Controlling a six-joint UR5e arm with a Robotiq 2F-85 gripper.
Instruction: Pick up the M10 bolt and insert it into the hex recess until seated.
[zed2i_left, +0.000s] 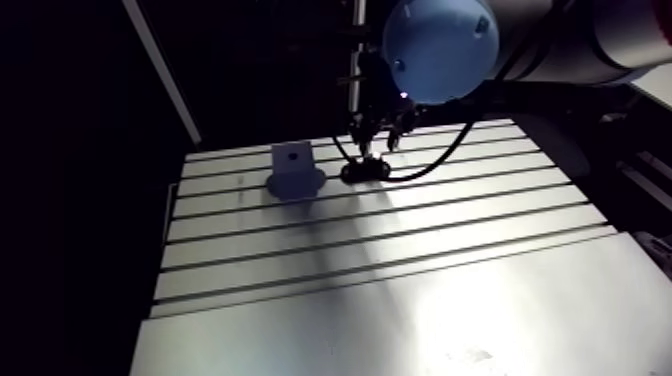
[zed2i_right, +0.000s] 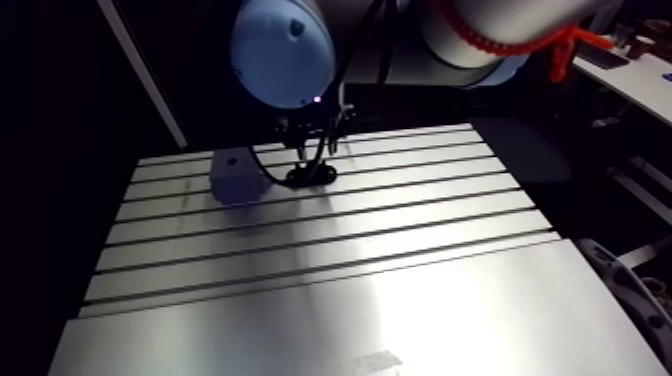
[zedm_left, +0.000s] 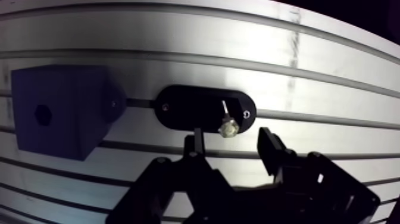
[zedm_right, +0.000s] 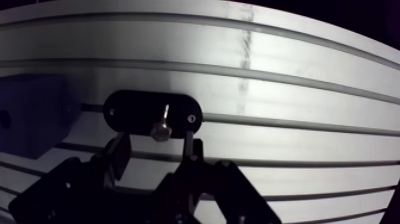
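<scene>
- The dark blue square block (zedm_left: 59, 110), its hex recess (zedm_left: 41, 113) facing us, sits just beside the black oval holder (zedm_left: 190, 107).
- The small silver M10 bolt (zedm_left: 227, 127) stands on that holder, just ahead of the gap between the spread fingers, not yet gripped.
- We judge the grasp to be the step in hand. The two-finger gripper (zedm_left: 232, 143), wide and empty, should centre on the hex head, close on opposite flats and keep the shank straight.
- In the arm view, the wrist hangs near-vertical over the holder, low above the slotted aluminium table (zed2i_left: 400, 260).
</scene>
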